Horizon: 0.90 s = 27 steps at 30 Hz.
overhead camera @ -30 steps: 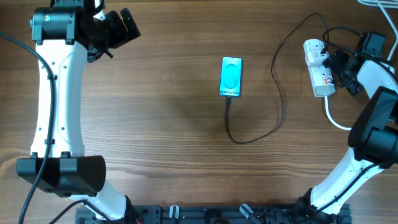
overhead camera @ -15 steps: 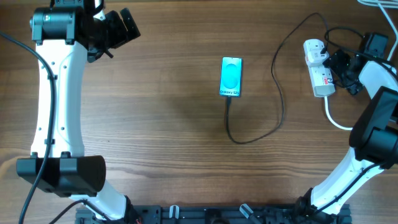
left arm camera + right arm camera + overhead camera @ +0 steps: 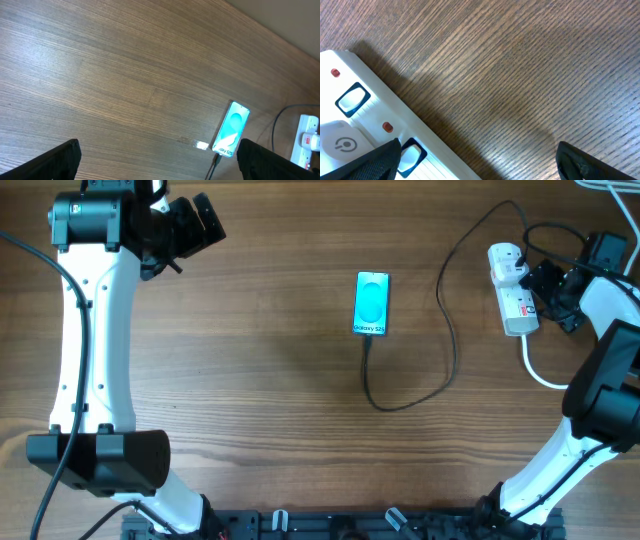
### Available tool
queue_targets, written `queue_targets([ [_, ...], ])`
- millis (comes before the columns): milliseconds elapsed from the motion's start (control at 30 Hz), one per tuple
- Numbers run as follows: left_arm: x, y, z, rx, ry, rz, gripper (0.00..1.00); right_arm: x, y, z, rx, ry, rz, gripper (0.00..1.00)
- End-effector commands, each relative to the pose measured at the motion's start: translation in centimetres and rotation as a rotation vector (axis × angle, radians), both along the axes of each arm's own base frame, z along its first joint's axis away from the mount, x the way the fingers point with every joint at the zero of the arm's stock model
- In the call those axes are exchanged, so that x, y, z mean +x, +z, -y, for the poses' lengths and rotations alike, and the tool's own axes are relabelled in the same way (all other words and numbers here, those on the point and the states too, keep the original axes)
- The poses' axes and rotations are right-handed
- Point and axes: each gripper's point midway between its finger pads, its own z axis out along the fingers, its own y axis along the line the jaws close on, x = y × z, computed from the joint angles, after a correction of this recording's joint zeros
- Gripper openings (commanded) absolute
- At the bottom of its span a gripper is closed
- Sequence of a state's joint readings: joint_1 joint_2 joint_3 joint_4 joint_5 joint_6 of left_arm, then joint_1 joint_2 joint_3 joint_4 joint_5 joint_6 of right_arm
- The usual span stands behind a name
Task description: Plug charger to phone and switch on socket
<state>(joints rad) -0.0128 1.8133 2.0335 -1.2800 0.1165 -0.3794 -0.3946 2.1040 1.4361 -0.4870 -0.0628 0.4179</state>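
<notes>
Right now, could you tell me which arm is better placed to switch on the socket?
Right. The right gripper sits beside the socket, its switches close in the wrist view. The left gripper is at the far side, beyond the phone. The charger already meets the phone.

A brown wooden table [image 3: 270, 380] fills nearly every view, its fine grain running from 9 to 3 o'clock in the overhead picture. A black rail [image 3: 330, 525] lies along the 6 o'clock edge. In the left wrist view the table's edge cuts the corner at 1 o'clock. Beyond it shows a plain pale grey surface [image 3: 295, 20], wall or floor, I cannot tell. The light is soft and even, with one small white glint [image 3: 201, 145] on the wood toward 5 o'clock.
</notes>
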Motion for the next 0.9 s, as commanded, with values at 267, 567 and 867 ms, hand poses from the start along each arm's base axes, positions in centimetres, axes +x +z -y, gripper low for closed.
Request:
queue_targets([
  [267, 0.0, -0.4, -0.3, 0.013, 0.000, -0.010, 1.00, -1.3, -2.0, -3.7, 0.108, 0.100, -0.065, 1.00],
  [567, 0.0, -0.4, -0.3, 0.013, 0.000, -0.010, 1.00, -4.9, 15.5, -4.0, -0.031, 0.064, 0.135, 1.00],
  [867, 0.0, -0.4, -0.3, 0.013, 0.000, -0.010, 1.00, -16.4, 19.2, -14.2, 0.022, 0.141, 0.257, 1.00],
])
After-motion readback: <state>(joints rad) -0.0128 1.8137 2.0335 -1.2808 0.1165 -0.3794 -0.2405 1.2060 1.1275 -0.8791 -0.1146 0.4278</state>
